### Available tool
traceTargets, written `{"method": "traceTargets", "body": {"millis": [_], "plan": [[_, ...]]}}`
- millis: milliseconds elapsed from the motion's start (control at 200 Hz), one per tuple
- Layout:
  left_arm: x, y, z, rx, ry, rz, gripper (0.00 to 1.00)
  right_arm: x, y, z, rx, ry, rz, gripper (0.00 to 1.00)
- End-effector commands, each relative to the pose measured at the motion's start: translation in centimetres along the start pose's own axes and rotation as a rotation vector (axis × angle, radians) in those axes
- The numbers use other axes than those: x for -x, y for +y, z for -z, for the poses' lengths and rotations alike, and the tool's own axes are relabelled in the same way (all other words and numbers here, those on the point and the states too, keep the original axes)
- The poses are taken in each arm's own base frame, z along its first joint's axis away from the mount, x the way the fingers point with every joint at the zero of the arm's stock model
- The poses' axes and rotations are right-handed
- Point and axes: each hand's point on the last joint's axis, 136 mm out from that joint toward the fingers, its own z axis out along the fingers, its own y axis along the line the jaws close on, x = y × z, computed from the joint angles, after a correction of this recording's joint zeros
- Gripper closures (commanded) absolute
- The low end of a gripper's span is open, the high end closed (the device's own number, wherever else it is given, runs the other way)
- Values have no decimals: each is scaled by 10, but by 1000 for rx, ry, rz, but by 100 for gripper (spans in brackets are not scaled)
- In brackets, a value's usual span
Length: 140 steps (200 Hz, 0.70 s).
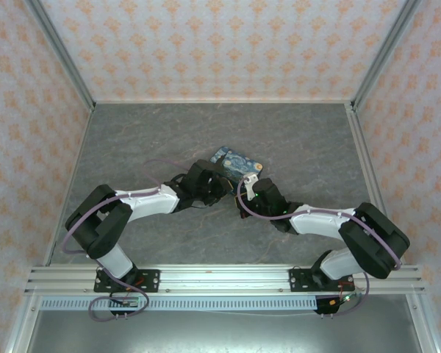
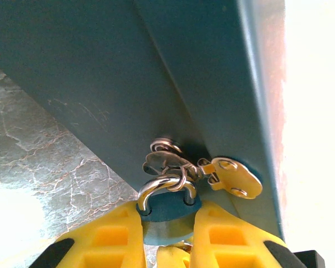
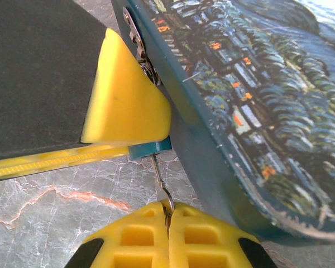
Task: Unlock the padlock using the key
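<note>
The small blue-teal padlock (image 2: 166, 207) hangs by its silver shackle from the hasp of the dark-blue tin (image 2: 156, 72). My left gripper (image 2: 166, 234) is shut on the padlock's body, yellow fingers on either side. In the right wrist view the padlock's bottom edge (image 3: 151, 148) peeks out under the left gripper's yellow finger (image 3: 125, 103). The slim metal key (image 3: 159, 176) runs from the padlock's underside down into my right gripper (image 3: 168, 215), which is shut on the key's head. In the top view both grippers meet beside the tin (image 1: 235, 163).
The tin with its starry-night print (image 3: 257, 89) lies flat on the grey marbled table (image 3: 56, 201). A brassy hasp plate (image 2: 234, 177) sits on the tin's side. Patterned walls enclose the table (image 1: 169, 140) on three sides.
</note>
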Motion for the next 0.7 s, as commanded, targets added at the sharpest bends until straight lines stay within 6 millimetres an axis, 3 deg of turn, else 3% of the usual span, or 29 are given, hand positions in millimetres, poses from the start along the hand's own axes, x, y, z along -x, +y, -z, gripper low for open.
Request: {"method": "traceTargets", "body": {"millis": [0, 696], "plan": [[-7, -22, 9, -47, 19, -25, 91, 32, 9, 1, 19, -115, 32, 100], [-10, -23, 6, -49, 29, -21, 91, 51, 24, 3, 99, -194, 12, 100]]}}
